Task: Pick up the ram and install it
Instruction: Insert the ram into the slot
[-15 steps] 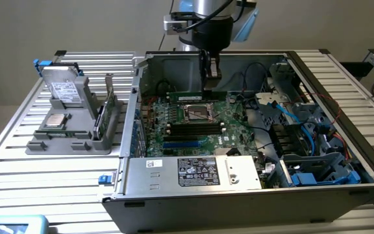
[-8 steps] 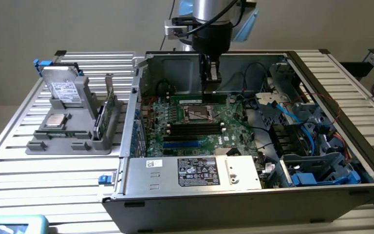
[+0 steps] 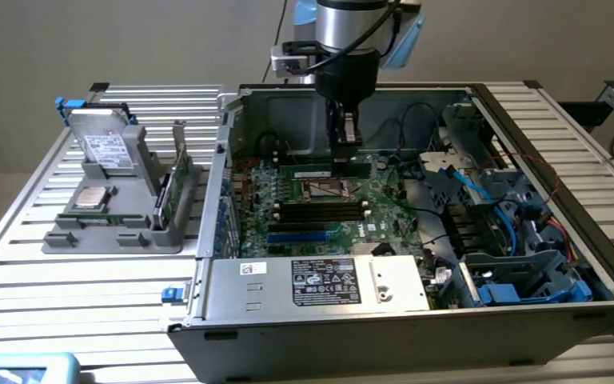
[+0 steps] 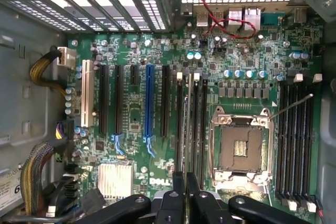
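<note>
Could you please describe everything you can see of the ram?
The ram is a long, thin green stick, gripped by the gripper inside the case. It stands on edge, lined up along the black slots beside the processor socket; the wrist view shows its narrow top edge. Whether it is seated cannot be told.

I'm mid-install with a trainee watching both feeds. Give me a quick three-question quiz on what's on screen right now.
1. Multiple choice: what does the gripper hold? A) the ram B) the grey drive C) the wider green card
2. True or false: the gripper hangs over the grey holder outside the machine.
3. Fill in: in the wrist view, the ram runs along the black memory slots beside the open ___ socket.

Key: 1 A. 2 False; it is down inside the computer case. 3 processor, meaning the CPU socket.
</note>
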Controlling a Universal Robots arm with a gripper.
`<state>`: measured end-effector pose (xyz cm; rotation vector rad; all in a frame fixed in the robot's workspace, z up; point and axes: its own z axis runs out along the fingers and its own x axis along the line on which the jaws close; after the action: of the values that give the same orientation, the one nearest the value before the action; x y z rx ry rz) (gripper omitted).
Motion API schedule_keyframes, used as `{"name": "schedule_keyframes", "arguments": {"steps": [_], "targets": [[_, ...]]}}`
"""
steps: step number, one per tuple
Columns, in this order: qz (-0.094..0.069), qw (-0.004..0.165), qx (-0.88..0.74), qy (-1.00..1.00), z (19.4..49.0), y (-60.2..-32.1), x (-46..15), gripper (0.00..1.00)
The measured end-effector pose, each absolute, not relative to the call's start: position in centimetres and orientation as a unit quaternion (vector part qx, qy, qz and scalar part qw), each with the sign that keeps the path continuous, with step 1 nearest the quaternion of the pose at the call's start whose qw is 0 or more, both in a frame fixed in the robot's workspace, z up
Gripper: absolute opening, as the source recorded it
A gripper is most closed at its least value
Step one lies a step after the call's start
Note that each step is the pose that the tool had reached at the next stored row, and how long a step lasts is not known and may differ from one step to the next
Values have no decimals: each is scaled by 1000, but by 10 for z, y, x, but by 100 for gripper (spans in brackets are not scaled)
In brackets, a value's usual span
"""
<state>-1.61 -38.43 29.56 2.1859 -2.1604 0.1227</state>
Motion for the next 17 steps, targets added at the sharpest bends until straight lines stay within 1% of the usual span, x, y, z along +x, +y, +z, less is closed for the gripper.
{"name": "schedule_keyframes", "arguments": {"steps": [8,17], "targets": [[35,35,711,-702,285,-387,-16,13],[35,36,710,-703,275,-387,-15,13]]}}
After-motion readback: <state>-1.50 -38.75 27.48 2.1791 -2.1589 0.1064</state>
